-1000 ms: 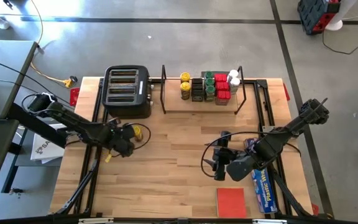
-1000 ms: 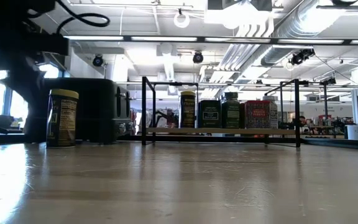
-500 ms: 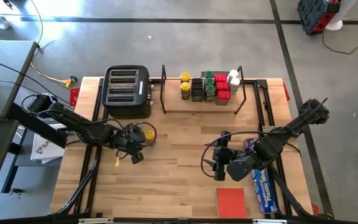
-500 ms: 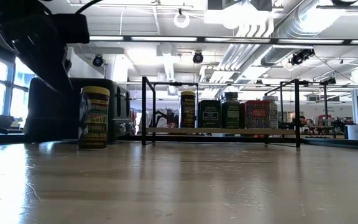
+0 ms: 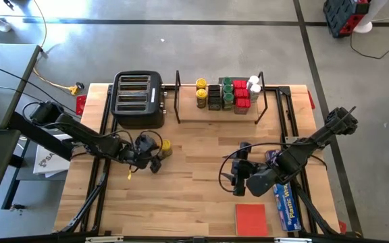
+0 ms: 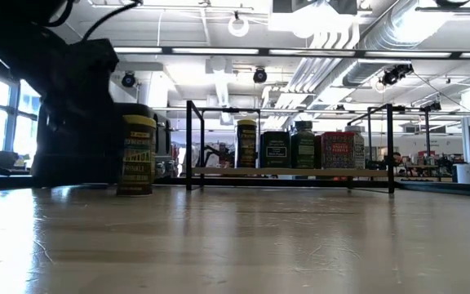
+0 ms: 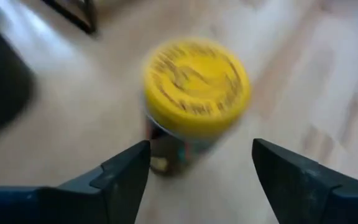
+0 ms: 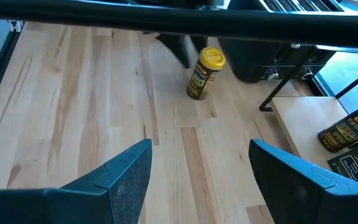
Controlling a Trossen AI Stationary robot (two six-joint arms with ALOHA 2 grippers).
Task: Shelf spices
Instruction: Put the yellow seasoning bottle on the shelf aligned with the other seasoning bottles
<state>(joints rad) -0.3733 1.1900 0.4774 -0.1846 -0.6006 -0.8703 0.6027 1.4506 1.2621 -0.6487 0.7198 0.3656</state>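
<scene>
A spice jar with a yellow lid (image 5: 165, 146) stands upright on its base on the table, between the toaster and the table's middle. My left gripper (image 5: 155, 154) is open just left of it. In the left wrist view the jar (image 7: 194, 93) stands ahead of the two spread fingers, which are clear of it. In the low view the jar (image 6: 137, 155) stands beside the dark gripper. The shelf (image 5: 188, 116) at the far edge holds several spices (image 5: 225, 94). My right gripper (image 5: 237, 177) waits open at the right, above the table.
A black toaster (image 5: 138, 99) stands left of the shelf, just beyond the jar. A flat red square (image 5: 251, 219) and a blue plastic-wrap box (image 5: 286, 202) lie near the front right. Bare wood lies between the jar and the shelf's front.
My left gripper has moved toward the table's right edge, taking the yellow-lidded jar with it. It has then let go of the jar and drawn back a little. The jar now stands upright on the table.
</scene>
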